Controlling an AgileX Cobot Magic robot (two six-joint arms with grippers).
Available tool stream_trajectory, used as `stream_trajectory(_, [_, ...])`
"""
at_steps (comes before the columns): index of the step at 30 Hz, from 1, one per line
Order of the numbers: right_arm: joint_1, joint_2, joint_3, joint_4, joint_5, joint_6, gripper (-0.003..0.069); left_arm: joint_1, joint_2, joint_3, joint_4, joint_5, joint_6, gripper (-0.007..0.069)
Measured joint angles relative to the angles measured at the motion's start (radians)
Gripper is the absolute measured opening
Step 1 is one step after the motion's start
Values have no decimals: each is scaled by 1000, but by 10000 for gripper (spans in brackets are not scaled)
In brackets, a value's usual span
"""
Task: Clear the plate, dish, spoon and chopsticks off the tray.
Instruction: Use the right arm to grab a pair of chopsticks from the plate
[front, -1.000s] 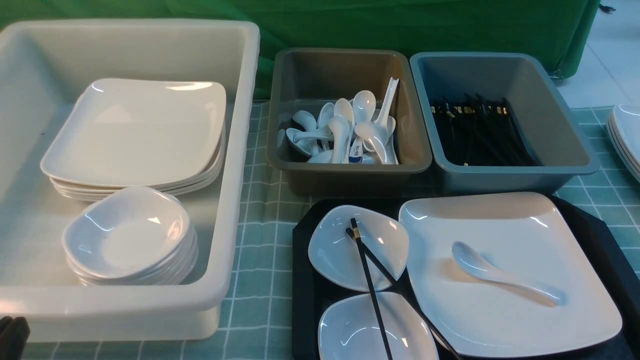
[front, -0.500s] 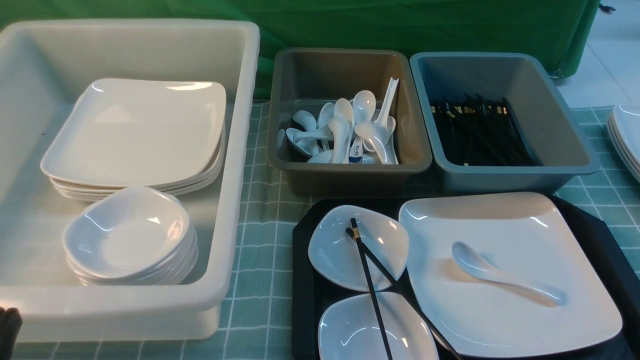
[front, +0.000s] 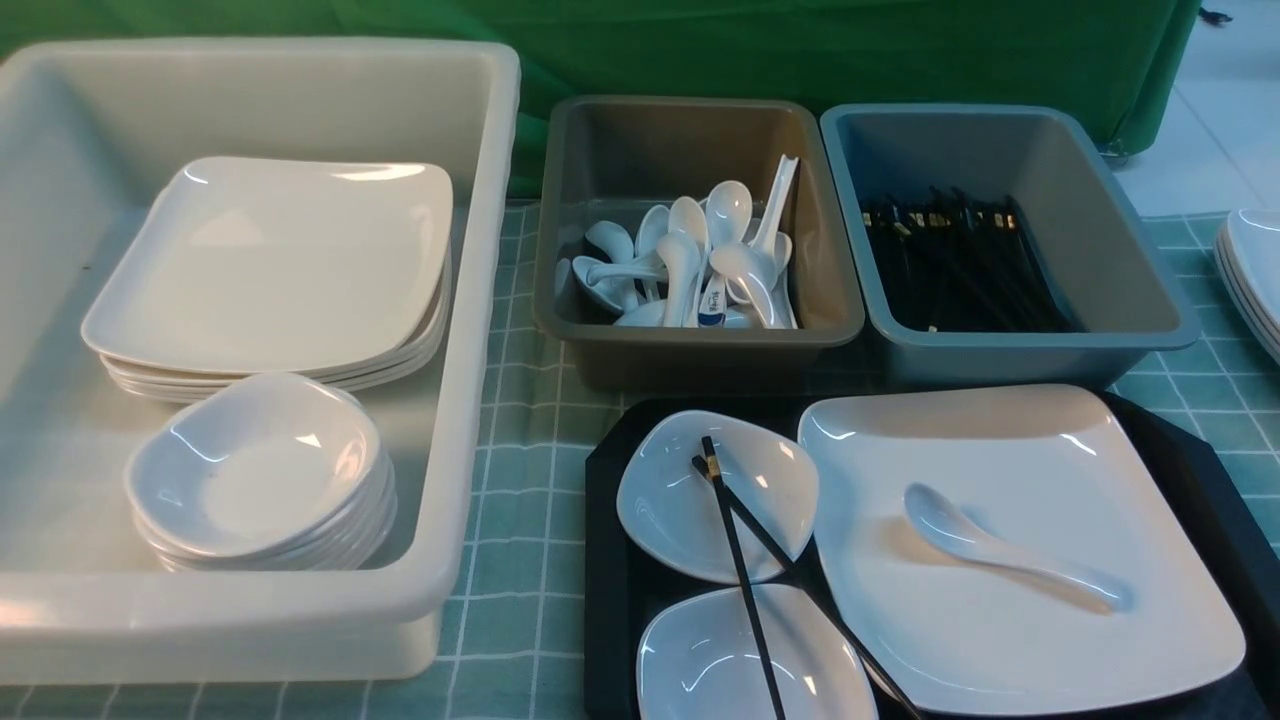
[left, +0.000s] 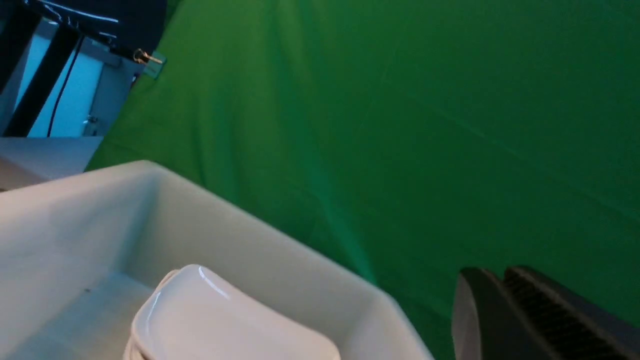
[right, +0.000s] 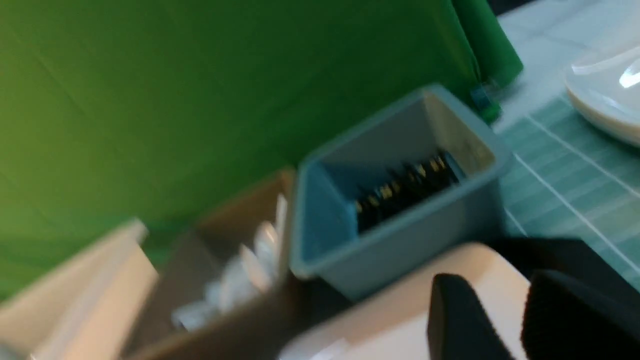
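The black tray (front: 610, 520) lies at the front right. On it sits the large white plate (front: 1000, 450) with the white spoon (front: 1000, 550) lying in it. Left of the plate are two small white dishes, one farther (front: 670, 510) and one nearer (front: 700, 660), with the black chopsticks (front: 745, 570) crossed over both. Neither gripper shows in the front view. In the left wrist view my left gripper (left: 500, 272) is shut and empty, beside the white tub. In the right wrist view my right gripper (right: 500, 290) is open and empty, held level short of the tray.
A big white tub (front: 480, 300) on the left holds stacked plates (front: 270, 260) and stacked dishes (front: 250, 470). Behind the tray stand a brown tub (front: 690, 345) of spoons and a blue-grey tub (front: 1030, 345) of chopsticks. More plates (front: 1255, 270) are stacked at the right edge.
The dark tip of my left gripper at the front view's bottom left corner has slid out of that view. Everything on the tray is unmoved.
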Motion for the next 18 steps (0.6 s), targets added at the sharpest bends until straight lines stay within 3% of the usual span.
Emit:
stream_trajectory(5, [0,0,0,6,-101,16,239,0,0,-7,45,-185,-258,33])
stream_trajectory(8, [3,0,-8,6,-184,34,218,0,-1,-140,165,-95,-402,33])
stream_trajectory(10, [18,12,-78,-12,-101,42,160,0,12,-254,258,59,-471,33])
stream_trajectory(12, [49,75,-267,-66,128,-13,62,0,83,-491,346,366,-517,33])
stream_trajectory(14, [86,198,-479,-89,398,-112,31,0,207,-680,341,673,-403,33])
stream_trajectory(17, [173,467,-778,-97,824,-275,25,0,436,-913,222,1128,-112,33])
stream_trajectory(18, [188,515,-834,-98,890,-294,25,0,492,-951,199,1224,-77,33])
